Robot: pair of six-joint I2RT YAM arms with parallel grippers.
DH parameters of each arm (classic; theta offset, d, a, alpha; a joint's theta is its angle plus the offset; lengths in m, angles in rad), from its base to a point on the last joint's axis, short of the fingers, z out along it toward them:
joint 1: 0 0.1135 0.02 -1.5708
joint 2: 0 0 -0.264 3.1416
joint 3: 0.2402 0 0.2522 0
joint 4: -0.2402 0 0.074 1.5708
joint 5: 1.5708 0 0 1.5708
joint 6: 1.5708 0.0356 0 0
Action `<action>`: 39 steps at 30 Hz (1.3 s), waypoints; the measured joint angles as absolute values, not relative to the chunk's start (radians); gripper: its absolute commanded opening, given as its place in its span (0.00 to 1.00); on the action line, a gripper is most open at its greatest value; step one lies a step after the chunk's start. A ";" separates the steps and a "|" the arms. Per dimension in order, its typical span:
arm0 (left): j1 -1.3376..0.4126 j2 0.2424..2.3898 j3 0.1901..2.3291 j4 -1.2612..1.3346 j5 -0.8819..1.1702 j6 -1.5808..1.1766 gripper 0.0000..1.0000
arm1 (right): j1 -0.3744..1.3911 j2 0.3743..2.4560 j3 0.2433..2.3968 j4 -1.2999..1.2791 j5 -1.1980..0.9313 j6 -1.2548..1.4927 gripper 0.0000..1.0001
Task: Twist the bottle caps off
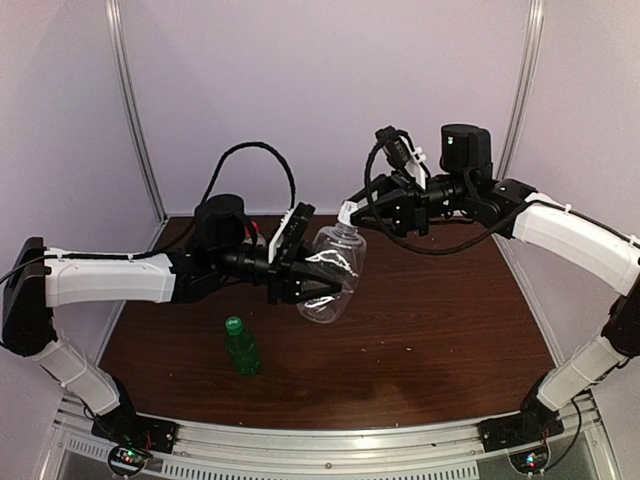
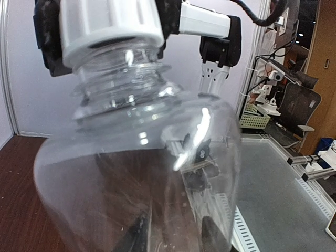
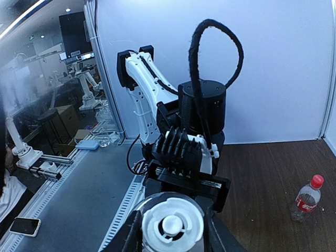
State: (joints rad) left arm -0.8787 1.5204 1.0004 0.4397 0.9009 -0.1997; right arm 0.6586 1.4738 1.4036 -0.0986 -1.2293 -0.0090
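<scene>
Right gripper (image 1: 350,213) sits at the white cap (image 3: 172,224), one finger on each side of its ribbed plastic; whether they press it, I cannot tell. Left gripper (image 1: 325,275) clamps the wide clear bottle (image 2: 136,173) in the air. Its long axis is tilted, with the neck pointing far-right toward the right arm, the arm nearer the cap. The bottle wall is smooth, rounded and glossy.
</scene>
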 measured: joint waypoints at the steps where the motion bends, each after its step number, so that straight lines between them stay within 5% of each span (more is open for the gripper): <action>1: -0.879 1.522 1.000 0.440 0.909 -0.202 0.36 | 0.656 1.477 1.404 -0.100 -1.241 -0.017 0.44; 12: -0.878 1.522 1.013 0.426 0.850 -0.207 0.35 | 0.650 1.465 1.367 -0.059 -1.147 0.089 0.82; 20: -0.878 1.522 1.034 0.361 0.710 -0.199 0.35 | 0.662 1.374 1.349 -0.027 -0.960 0.241 0.93; 30: -0.878 1.531 1.043 0.329 0.543 -0.200 0.35 | 0.772 1.366 1.393 -0.131 -0.466 0.371 0.93; 39: -0.878 1.532 1.044 0.320 0.464 -0.201 0.35 | 0.809 1.444 1.414 -0.187 -0.314 0.410 0.68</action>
